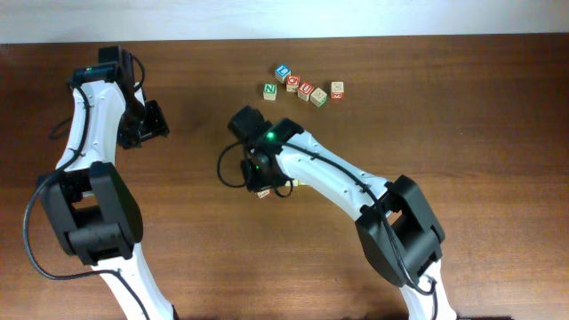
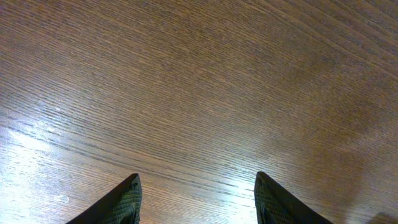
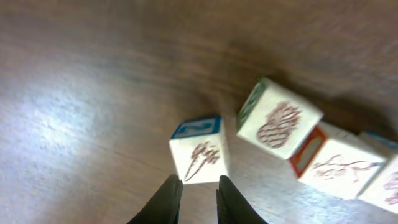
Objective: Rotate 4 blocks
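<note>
Right jaws slightly apart, tips just short of blue-topped block; left jaws wide apart, arm hovering over table.

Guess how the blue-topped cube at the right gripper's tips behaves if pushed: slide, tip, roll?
Probably slides rather than rolls: the blue-topped cube sits flat on a square face. Looks like rigid wood, so it likely won't deform. Small and likely light, so a push may knock it into the pineapple cube beside it.

You had one block lying just ahead of the right gripper, other blocks lined up to its right.
</note>
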### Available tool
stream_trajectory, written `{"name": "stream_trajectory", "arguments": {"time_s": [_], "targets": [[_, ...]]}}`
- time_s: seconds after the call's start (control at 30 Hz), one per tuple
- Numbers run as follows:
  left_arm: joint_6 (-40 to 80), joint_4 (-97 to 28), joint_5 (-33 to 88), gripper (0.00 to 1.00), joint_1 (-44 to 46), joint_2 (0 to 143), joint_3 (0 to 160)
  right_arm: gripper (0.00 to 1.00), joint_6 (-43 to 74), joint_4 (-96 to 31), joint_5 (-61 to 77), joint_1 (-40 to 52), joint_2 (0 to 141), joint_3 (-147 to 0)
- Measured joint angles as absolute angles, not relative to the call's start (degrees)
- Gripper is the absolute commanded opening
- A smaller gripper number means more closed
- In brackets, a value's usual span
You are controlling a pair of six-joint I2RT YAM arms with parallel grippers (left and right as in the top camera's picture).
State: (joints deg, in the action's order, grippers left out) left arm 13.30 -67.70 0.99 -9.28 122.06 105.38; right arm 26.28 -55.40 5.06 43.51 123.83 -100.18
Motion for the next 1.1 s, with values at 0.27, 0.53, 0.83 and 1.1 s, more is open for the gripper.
{"name": "stream_trajectory", "arguments": {"time_s": [0.27,0.53,0.83,1.1], "targets": [[13.3,-67.9,1.0,0.58,-9.3,122.1,105.4,0.21,27.2,-55.4,4.0,47.8,126.4,-98.3],[13.3,-68.0,1.0,0.58,-9.3,122.1,105.4,0.22,26.5,-49.5,-2.0,47.7,126.6,-98.2],[13.3,-68.0,1.0,0.59,-9.3,122.1,105.4,0.18,26.1,-47.5,-3.6,45.6,126.6,-98.2],[13.3,-66.9,1.0,0.61,-9.3,122.1,105.4,0.19,21.8,-38.9,0.1,46.9,126.7,-101.5]]}}
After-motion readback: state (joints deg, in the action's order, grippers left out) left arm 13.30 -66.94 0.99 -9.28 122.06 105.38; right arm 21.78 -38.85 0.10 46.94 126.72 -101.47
